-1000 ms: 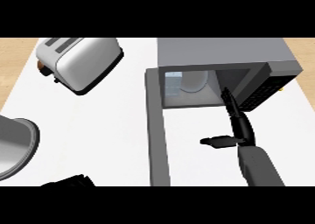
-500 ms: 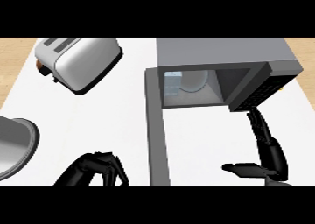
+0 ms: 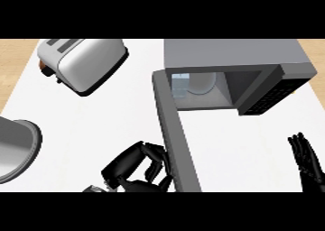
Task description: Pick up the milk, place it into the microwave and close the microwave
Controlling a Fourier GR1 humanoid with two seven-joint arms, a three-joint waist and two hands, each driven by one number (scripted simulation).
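The white bench (image 3: 112, 117) spreads wide, with bare room between the appliances. The grey boxy microwave (image 3: 232, 56) stands at its far right, its door (image 3: 177, 135) swung open toward the near edge. A pale boxy milk (image 3: 201, 85) sits inside the cavity, well apart from both hands. A shiny metal toaster (image 3: 85, 61) lies far left. The left robot hand (image 3: 135, 164), black, curls just beside the door's outer face, holding nothing. The right robot hand (image 3: 306, 160) rests at the right edge, fingers straight.
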